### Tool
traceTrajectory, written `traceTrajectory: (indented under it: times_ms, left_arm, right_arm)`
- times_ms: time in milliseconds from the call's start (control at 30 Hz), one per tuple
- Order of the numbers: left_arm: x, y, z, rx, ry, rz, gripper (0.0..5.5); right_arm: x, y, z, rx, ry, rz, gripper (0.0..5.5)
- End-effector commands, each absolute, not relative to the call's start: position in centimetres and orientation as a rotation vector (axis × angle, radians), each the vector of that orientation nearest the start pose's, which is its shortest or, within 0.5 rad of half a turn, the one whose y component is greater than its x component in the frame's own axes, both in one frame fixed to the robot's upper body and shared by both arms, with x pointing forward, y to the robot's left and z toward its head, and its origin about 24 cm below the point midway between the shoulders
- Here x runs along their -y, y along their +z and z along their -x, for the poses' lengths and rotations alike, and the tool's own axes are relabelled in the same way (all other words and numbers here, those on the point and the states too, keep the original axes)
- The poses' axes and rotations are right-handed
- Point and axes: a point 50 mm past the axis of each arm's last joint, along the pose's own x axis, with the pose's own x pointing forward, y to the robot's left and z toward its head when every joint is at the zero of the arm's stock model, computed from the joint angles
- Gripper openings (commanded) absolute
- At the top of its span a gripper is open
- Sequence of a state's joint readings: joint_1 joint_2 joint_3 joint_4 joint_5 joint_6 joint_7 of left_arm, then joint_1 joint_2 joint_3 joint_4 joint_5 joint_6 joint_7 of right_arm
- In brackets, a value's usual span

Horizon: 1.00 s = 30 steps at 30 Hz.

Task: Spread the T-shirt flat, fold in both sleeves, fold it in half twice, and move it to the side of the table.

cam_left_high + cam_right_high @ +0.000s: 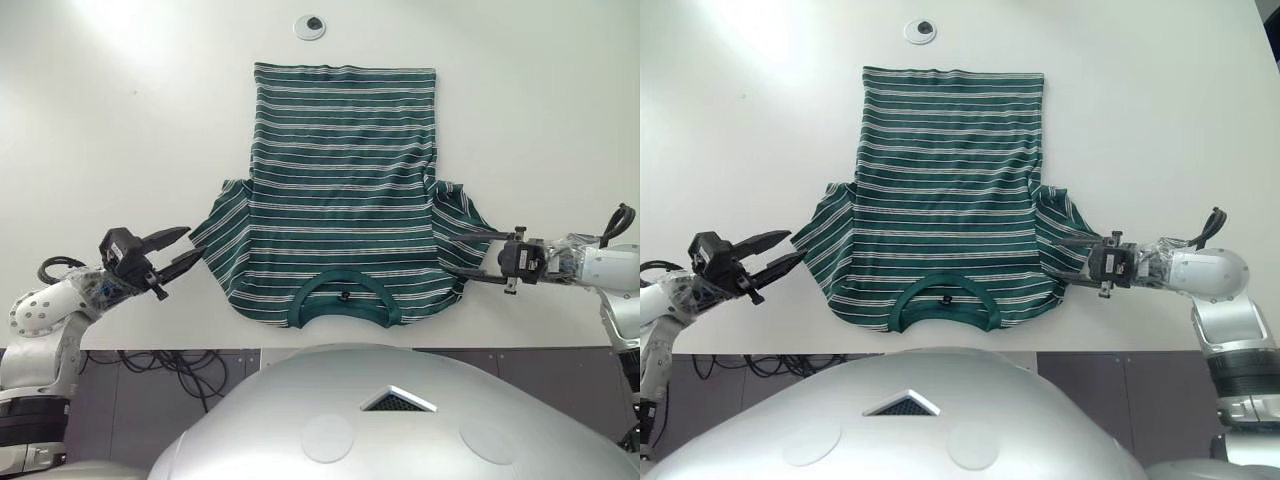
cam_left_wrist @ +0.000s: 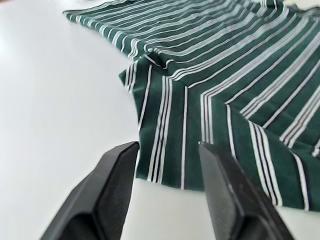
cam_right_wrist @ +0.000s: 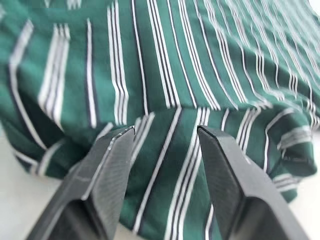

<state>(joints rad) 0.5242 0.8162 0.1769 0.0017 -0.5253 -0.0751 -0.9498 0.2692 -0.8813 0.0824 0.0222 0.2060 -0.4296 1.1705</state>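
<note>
- T-shirt [image 1: 345, 190]: soft cloth, dark green w/ thin white stripes. It lies spread out near the middle of the table [image 1: 120, 120].
- The round neck hole [image 1: 345, 300] is on the side nearest the robot. The straight bottom edge is on the far side.
- Both short sleeves stick out to the sides. The L sleeve [image 1: 225, 235] is mostly smooth. The R sleeve [image 1: 460, 215] is bunched and wrinkly.
- The table top is smooth, plain white and hard-looking.
- L gripper [image 1: 193, 243]: two black fingers w/ flat pads, held apart. It sits low over the table, tips right by the L sleeve's edge, w/ a corner of cloth just in front of the gap. It is not pinching anything.
- R gripper [image 1: 443, 252]: black fingers also apart, tips at the R sleeve. Wrinkly cloth sits in the gap btw them. Can't tell if the pads touch it.
- A small round cap [image 1: 310, 27], light w/ a dark middle, is set in the table just past the shirt's far edge.
- Dark cables [image 1: 160, 360] hang under the table's near edge on the L side, away from the shirt.
</note>
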Motion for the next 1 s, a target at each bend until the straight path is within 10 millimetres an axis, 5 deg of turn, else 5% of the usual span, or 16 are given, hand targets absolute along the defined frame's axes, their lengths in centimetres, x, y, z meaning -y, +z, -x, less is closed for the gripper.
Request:
traceTrajectory:
  times_ms: [33,167,667,867,1000]
  left_arm:
    - [-30.3,4.0,-13.5,-0.495,-0.684,-0.136,2.16]
    - [-29.1,3.7,-13.4,-0.562,-0.708,-0.12,2.16]
    - [-29.5,2.8,-13.1,-0.637,-0.697,-0.146,0.09]
    - [-30.1,2.7,-13.3,-0.62,-0.691,-0.172,0.02]
    - [-29.8,4.3,-13.6,-0.534,-0.737,-0.085,0.02]
  right_arm:
    - [24.6,5.6,-16.0,-0.285,1.358,0.624,2.31]
    - [24.3,5.9,-15.8,-0.272,1.367,0.621,2.31]
    - [24.0,6.1,-15.6,-0.254,1.371,0.624,2.31]
    - [23.6,6.5,-15.7,-0.222,1.367,0.612,2.31]
    - [23.5,6.4,-15.8,-0.214,1.365,0.608,2.31]
